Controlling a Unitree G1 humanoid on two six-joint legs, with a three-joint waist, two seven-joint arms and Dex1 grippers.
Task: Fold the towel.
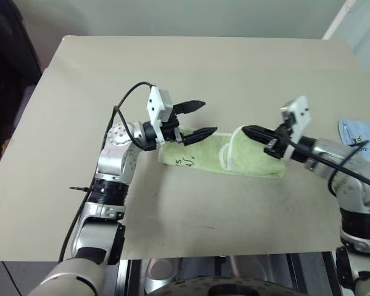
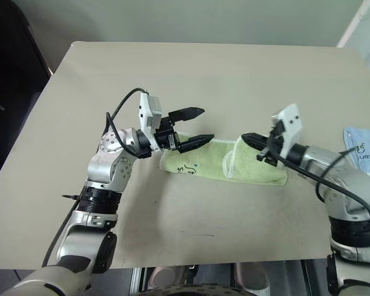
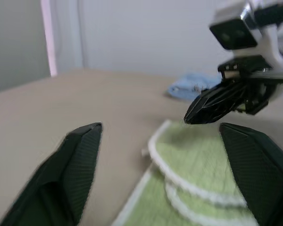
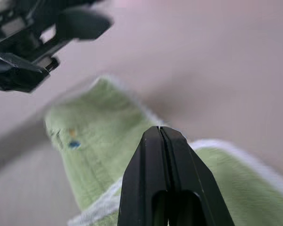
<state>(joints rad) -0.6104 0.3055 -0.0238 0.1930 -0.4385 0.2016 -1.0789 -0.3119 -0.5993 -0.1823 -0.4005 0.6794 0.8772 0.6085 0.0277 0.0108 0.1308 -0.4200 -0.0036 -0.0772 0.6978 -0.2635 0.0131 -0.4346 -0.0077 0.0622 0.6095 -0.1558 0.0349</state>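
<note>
The towel lies folded into a light green strip across the middle of the table. Its white-edged fold sits near the middle and a small dark mark at its left end. My left gripper hovers just above that left end, pointing right, open, with nothing between its fingers. My right gripper points left over the towel's right half. It is shut, and in the right wrist view no cloth shows between its fingertips. The two gripper tips face each other a short way apart.
A smaller light blue cloth with a dark print lies near the table's right edge. The table's front edge runs beneath my arms. A dark object stands off the table's left side.
</note>
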